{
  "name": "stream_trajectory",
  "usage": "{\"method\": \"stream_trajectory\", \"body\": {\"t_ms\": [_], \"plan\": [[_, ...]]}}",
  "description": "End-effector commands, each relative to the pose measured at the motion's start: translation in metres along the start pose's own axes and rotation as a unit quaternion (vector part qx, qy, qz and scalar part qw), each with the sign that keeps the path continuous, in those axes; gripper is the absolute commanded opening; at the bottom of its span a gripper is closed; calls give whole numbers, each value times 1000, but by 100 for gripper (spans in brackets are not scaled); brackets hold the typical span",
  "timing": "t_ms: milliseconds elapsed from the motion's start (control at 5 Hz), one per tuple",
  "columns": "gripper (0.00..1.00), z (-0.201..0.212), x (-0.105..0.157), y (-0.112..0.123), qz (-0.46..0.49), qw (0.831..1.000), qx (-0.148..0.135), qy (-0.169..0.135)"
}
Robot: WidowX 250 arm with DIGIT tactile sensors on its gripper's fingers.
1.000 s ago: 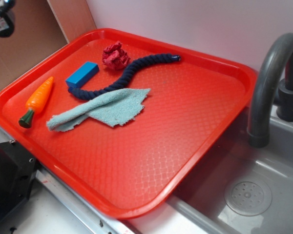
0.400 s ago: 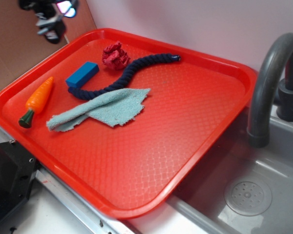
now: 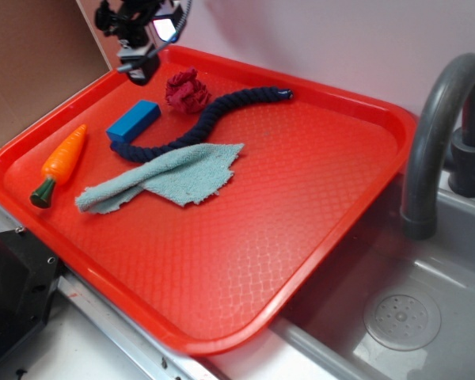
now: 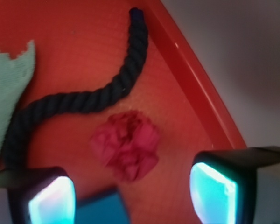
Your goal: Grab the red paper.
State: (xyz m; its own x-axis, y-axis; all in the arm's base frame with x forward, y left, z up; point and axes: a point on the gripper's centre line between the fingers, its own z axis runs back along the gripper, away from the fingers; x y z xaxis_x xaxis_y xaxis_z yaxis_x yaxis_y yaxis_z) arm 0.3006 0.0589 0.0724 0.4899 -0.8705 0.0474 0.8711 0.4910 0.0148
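The red paper is a small dark-red crumpled wad near the far left corner of the red tray, just beside the dark blue rope. In the wrist view the red paper lies just ahead of my gripper, between and slightly beyond the two glowing pads. My gripper hangs above the tray's far left rim, left of the wad, and stands open with nothing in it.
A blue block, a toy carrot and a light teal cloth lie on the tray's left half. A grey faucet and sink are at the right. A brown board stands at the left.
The gripper has swung in from the upper left corner and dropped rightward toward the tray's far left rim, nearer the red wad. Nothing on the tray has moved.
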Motion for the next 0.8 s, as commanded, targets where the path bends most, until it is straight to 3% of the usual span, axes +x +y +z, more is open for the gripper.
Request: {"method": "stream_trajectory", "body": {"t_ms": [0, 200, 600], "plan": [[100, -18, 16, -10, -16, 1000, 2, 25], [100, -33, 20, -22, -30, 998, -25, 51], [100, -56, 6, -13, 1, 996, -38, 79]]}}
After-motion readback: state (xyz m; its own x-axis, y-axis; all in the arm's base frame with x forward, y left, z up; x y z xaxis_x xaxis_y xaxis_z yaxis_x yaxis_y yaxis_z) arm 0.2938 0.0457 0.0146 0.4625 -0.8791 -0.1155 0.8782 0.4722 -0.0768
